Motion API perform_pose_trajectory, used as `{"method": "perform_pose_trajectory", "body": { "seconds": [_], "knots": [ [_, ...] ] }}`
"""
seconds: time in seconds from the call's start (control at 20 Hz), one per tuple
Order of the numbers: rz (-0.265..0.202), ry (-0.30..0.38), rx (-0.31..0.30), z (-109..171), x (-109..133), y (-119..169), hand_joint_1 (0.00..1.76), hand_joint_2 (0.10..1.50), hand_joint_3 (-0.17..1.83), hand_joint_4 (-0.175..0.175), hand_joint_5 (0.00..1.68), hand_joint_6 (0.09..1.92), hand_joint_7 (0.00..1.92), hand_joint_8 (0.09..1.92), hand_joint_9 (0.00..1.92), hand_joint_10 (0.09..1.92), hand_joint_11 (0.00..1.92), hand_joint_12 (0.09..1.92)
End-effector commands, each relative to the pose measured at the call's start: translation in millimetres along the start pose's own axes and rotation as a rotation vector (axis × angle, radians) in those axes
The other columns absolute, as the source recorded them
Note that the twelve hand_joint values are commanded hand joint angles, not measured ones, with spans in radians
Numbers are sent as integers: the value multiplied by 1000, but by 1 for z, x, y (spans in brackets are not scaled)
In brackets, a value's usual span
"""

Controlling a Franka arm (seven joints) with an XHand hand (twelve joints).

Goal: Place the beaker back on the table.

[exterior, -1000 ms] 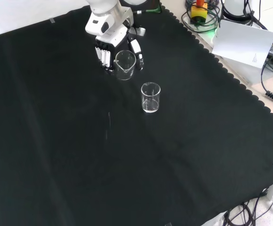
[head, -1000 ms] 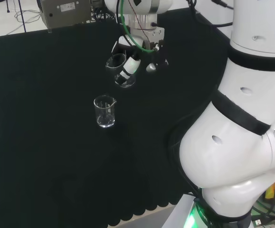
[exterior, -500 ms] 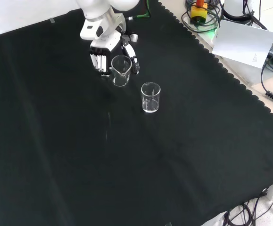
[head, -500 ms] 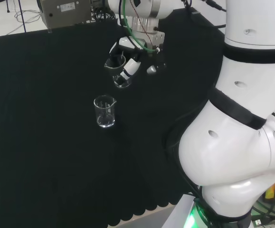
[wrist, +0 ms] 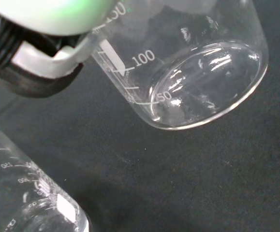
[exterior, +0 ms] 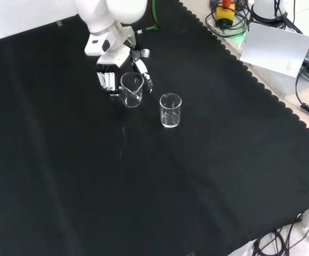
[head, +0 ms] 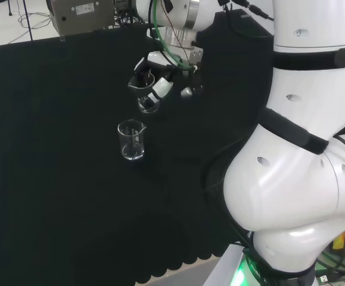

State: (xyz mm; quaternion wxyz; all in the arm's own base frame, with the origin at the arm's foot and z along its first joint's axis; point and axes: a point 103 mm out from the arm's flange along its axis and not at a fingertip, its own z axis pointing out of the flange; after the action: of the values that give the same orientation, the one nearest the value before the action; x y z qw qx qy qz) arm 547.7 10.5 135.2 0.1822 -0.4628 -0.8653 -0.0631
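While held: beaker (exterior: 131,89) sits in hand (exterior: 111,80), fingers (exterior: 105,81) curled round it
Axis: tilted, base clear of desk (exterior: 63,176)
Neighbour: second beaker (exterior: 170,110) near, apart

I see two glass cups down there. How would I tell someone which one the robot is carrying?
Start at the black cloth and follow the white arm to its black and white robot hand. The small clear glass beaker gripped in its fingers is the one. Unlike the other clear beaker standing alone, it is held, tilted.
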Motion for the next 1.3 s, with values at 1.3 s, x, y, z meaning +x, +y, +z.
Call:
{"method": "perform_pose_trajectory", "body": {
  "seconds": [1.3],
  "knots": [
    [32,116,33,55,-51,15,1439,515,898,-175,1109,920,1255,891,1445,595,1174,785]
  ]
}}
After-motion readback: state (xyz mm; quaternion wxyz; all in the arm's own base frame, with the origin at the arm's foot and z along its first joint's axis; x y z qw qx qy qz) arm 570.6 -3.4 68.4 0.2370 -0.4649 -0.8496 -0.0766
